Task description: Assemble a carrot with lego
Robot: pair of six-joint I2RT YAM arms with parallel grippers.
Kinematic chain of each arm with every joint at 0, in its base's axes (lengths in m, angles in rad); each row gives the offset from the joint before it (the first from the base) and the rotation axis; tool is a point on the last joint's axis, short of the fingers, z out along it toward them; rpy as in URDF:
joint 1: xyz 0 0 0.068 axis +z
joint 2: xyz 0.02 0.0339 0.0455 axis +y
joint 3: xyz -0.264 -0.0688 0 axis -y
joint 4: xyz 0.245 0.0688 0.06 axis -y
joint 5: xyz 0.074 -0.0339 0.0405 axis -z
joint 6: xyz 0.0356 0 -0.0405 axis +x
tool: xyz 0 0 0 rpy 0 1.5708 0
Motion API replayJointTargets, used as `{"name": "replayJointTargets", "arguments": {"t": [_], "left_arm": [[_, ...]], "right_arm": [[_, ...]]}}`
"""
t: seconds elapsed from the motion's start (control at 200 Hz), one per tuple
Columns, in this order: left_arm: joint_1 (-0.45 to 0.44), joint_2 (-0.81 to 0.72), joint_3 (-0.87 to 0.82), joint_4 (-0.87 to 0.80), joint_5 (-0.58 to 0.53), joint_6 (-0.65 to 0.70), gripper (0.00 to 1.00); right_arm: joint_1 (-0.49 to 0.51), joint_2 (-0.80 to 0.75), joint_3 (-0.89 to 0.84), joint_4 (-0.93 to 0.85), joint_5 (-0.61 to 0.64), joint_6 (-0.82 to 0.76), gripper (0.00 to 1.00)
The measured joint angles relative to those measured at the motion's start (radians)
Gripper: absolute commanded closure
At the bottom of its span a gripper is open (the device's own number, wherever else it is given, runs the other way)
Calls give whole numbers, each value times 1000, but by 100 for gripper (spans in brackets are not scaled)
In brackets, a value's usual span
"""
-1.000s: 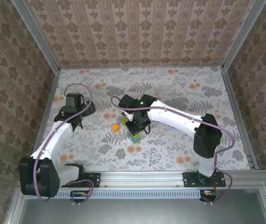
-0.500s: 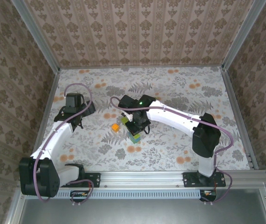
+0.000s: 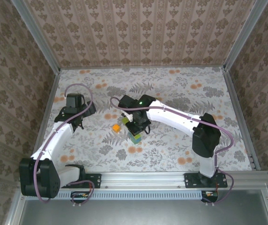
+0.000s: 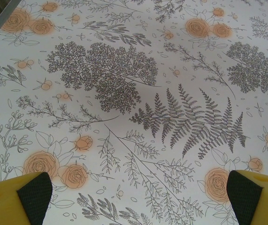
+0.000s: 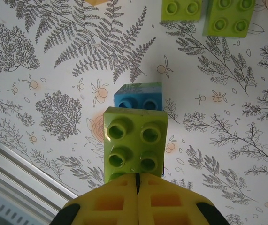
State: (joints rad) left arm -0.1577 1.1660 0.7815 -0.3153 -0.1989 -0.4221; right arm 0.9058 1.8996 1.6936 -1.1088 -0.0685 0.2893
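The carrot is a small stack: a lime-green brick [image 5: 134,143] sits on top, and a blue brick [image 5: 138,96] pokes out beyond it lower down. In the top view the stack [image 3: 134,138] stands mid-table. My right gripper [image 5: 137,176] is shut, its closed fingertips resting on the near edge of the lime brick's studded top, and it hangs over the stack [image 3: 136,126]. More lego lies loose: two lime bricks [image 5: 180,9] [image 5: 230,16] and an orange brick [image 3: 117,127]. My left gripper [image 4: 141,197] is open over bare table, far left of the stack [image 3: 79,123].
The floral table cover [image 3: 180,93] stretches between patterned walls. An aluminium rail [image 3: 143,178] runs along the near edge, and it also shows low left in the right wrist view [image 5: 11,178]. Open room lies to the right and behind the stack.
The right arm's elbow has drifted slightly left; its gripper stays over the stack. The left arm has not moved.
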Motion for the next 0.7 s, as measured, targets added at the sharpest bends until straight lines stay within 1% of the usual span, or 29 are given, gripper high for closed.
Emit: {"name": "replayJointTargets", "arguments": {"t": [0.53,0.7], "left_arm": [[0,0,0,0,0,0,1],[0,2,0,0,0,0,2]], "right_arm": [[7,28,42,-25,0,-26,91],[10,28,52,-25,0,-29,85]]}}
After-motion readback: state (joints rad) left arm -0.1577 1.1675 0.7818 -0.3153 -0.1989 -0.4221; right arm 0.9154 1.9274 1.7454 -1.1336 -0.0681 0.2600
